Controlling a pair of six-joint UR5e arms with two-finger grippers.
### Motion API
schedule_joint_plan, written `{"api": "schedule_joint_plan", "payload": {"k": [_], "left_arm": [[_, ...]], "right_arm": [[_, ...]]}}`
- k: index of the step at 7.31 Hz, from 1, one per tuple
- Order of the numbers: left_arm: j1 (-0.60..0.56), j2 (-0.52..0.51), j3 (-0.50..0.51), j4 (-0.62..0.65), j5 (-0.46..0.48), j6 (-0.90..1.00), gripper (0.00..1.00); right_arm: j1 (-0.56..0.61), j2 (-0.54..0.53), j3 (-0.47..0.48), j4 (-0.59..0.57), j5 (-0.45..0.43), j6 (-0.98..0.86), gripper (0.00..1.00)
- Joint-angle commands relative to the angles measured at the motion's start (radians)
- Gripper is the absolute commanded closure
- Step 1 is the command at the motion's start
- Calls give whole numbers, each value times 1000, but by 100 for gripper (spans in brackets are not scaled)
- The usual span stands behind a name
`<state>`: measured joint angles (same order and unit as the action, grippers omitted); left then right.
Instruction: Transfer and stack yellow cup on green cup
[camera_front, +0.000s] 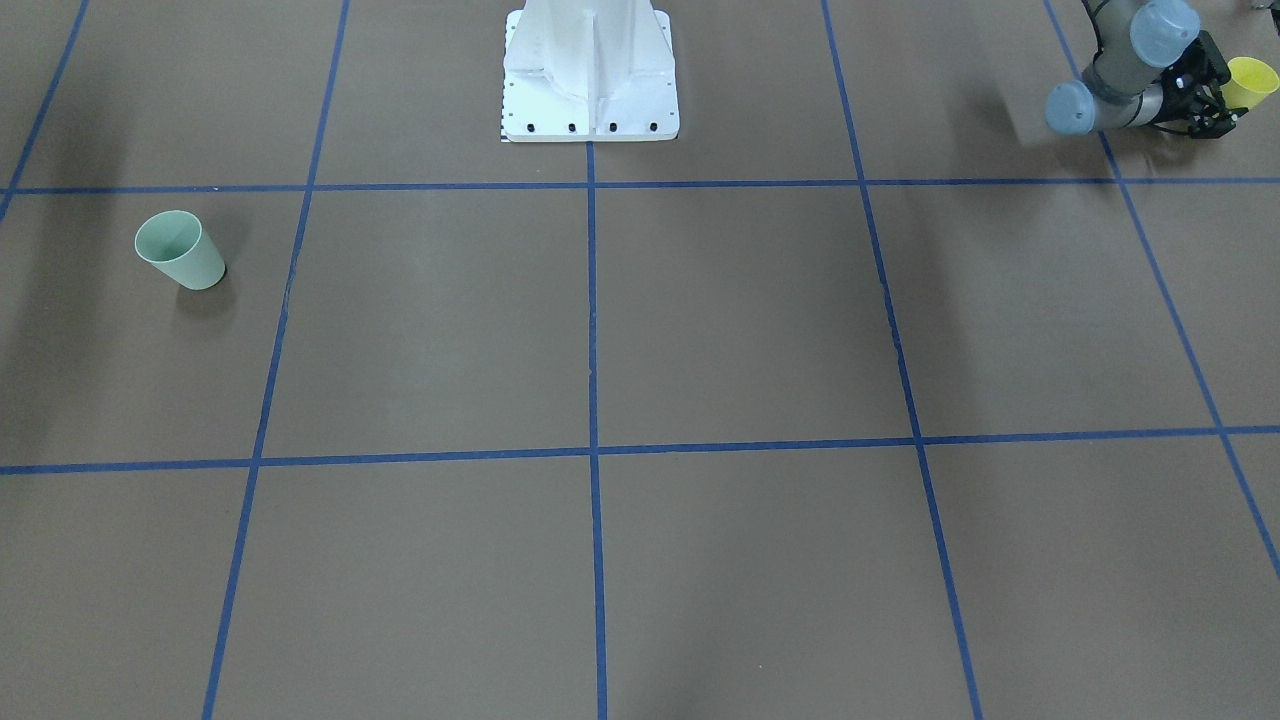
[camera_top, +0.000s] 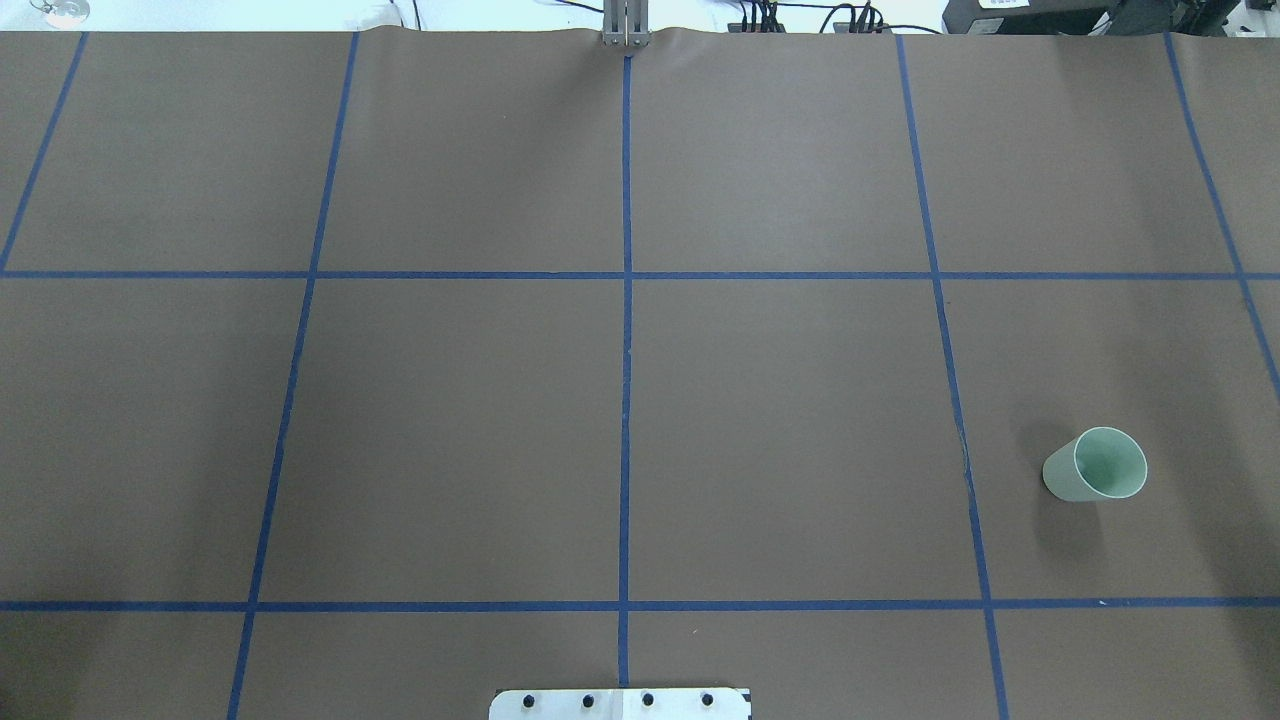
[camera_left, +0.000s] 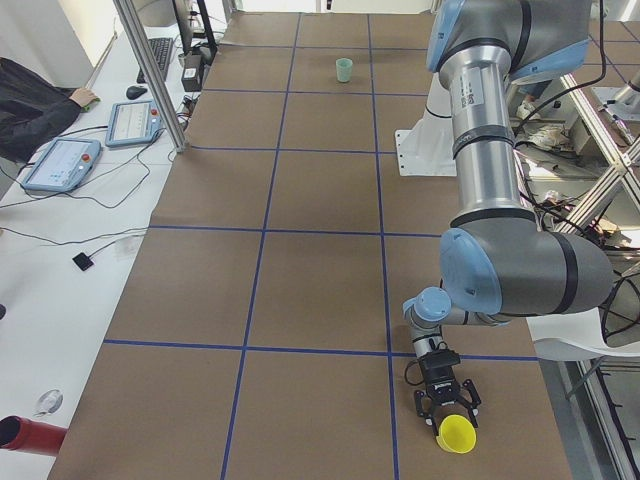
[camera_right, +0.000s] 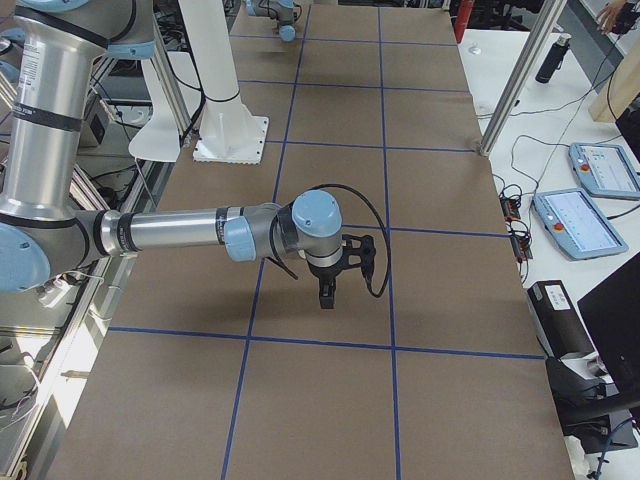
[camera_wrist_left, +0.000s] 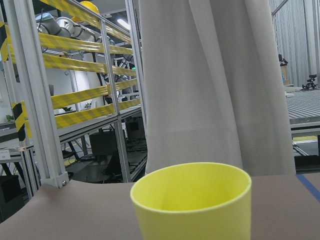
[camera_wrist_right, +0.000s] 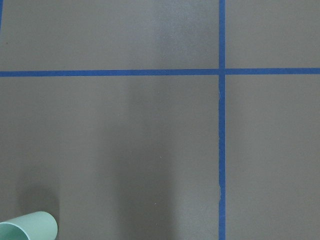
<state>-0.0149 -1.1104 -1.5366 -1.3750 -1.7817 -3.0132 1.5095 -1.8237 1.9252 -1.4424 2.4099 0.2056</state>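
Observation:
The yellow cup (camera_front: 1252, 82) stands upright near the table's corner on my left side. It also shows in the exterior left view (camera_left: 458, 434) and fills the lower middle of the left wrist view (camera_wrist_left: 192, 200). My left gripper (camera_front: 1222, 103) lies low and level, open, with its fingers spread right at the cup (camera_left: 448, 413). I cannot tell whether they touch it. The green cup (camera_front: 180, 250) stands alone far off on my right side (camera_top: 1095, 466) and peeks into the right wrist view (camera_wrist_right: 27, 227). My right gripper (camera_right: 327, 298) hangs pointing down over the table; it is open.
The white robot base (camera_front: 590, 70) stands at the table's middle edge. Blue tape lines (camera_top: 626, 300) divide the brown table into squares. Tablets (camera_left: 60, 165) and cables lie on the side desk, and an aluminium post (camera_left: 150, 70) rises at the table's edge.

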Motion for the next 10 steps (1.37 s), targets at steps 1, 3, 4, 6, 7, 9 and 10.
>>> {"api": "schedule_joint_plan", "payload": {"k": [1,3,4,6,7,9,10], "left_arm": [[7,1,44,-35,2,-1,0],[13,1,75,-42,4,-1,1],[15,1,87,-47,5,-1,21],[13,73,81,-115,11,17,74],[13,114,57,-125,11,61,88],[6,214,-46,-125,11,171,99],[-3,236,-63,-125,13,230,99]], "right_arm": [[0,1,2,-1,0,0,0],[0,6,2,-1,0,0,0],[0,6,3,0,0,0,0],[0,7,3,-1,0,0,0],[0,7,3,0,2,0,0],[0,9,2,-1,2,0,0],[0,11,5,0,5,2,0]]}}
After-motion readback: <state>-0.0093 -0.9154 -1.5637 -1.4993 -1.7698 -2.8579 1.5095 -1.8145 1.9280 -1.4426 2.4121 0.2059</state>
